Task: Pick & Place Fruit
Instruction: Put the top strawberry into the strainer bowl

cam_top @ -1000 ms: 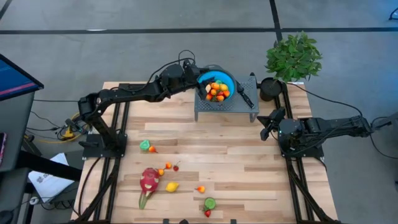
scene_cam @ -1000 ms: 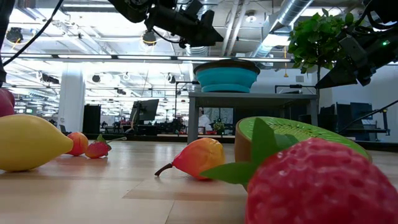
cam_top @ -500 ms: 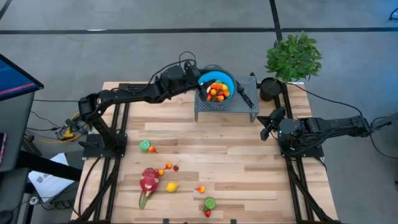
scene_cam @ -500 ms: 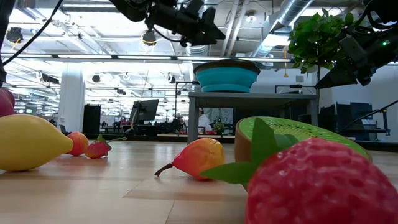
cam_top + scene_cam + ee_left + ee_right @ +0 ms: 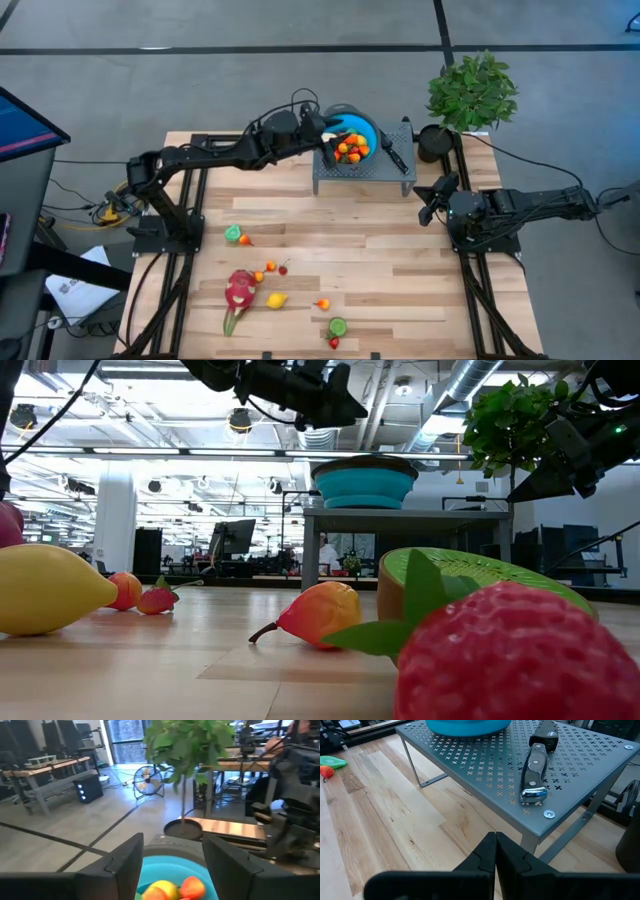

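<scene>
Slightly advanced toward 6 o'clock since the earlier frame, the left gripper [image 5: 326, 127] is now observed over the near rim of the blue bowl [image 5: 362, 125], above the piled fruit [image 5: 350, 146]. Its fingers [image 5: 125, 862] are seen parted, with nothing held between them; orange and yellow pieces lie directly below. The bowl is seated on the grey perforated stand [image 5: 385, 172] at the 12 o'clock edge of the surface [image 5: 400, 260], with a black-handled knife [image 5: 391, 153] lying beside it toward 3 o'clock. The right gripper [image 5: 429, 209] is parked near the 3 o'clock edge, fingers pressed together and empty. Loose fruit is scattered toward 7 o'clock: a dragon fruit [image 5: 238, 292], a lemon [image 5: 276, 300] and a green slice [image 5: 337, 326]. Open bare wood is noted across the centre.
</scene>
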You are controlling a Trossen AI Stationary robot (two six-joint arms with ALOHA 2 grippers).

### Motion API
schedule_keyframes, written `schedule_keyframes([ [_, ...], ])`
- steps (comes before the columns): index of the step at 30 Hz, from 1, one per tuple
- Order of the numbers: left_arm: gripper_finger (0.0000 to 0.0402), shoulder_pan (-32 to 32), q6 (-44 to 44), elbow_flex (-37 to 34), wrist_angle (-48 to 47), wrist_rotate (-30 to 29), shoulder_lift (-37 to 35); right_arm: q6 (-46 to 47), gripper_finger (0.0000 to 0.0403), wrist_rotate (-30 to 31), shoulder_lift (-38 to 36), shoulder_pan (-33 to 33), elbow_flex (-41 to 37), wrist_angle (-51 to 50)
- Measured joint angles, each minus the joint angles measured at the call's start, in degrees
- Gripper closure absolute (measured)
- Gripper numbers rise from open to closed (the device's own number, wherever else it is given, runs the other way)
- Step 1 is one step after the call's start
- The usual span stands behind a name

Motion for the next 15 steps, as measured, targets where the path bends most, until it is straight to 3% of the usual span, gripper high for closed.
schedule_keyframes([
  [15,0.03,-5.0,-5.6,0.0,0.1,0.0,0.0,0.0,0.0403,0.0,0.0,0.0,0.0,0.0],
])
